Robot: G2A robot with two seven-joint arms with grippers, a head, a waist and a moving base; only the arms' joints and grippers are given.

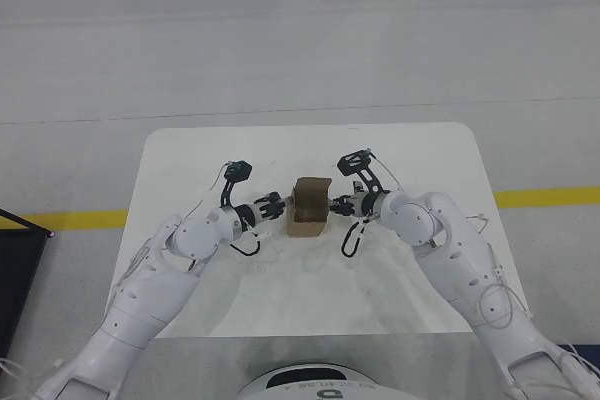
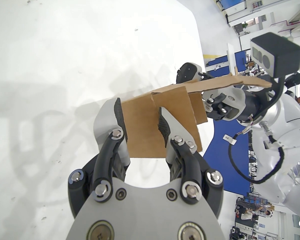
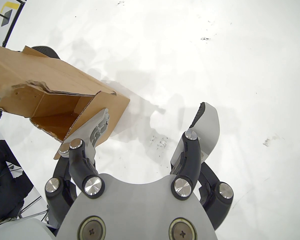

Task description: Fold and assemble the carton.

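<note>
Carton (image 1: 309, 205) sits at the middle of the table (image 1: 310, 290), and we find a gripper on either side of it. The left gripper (image 2: 139, 104) stands partly spread with a brown panel (image 2: 140, 131) between its fingers (image 2: 120, 116). The right gripper (image 3: 153, 108) gapes wide — one finger outside the carton's side wall, the other over bare table. Beyond, a flap (image 1: 313, 183) juts out.

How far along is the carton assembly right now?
Done: the carton stands opened into a box shape on the table. In hand: the left hand is open at one side wall; the right hand is open, one finger at the open end. Left: that end gapes, and a flap sticks out unfolded.
</note>
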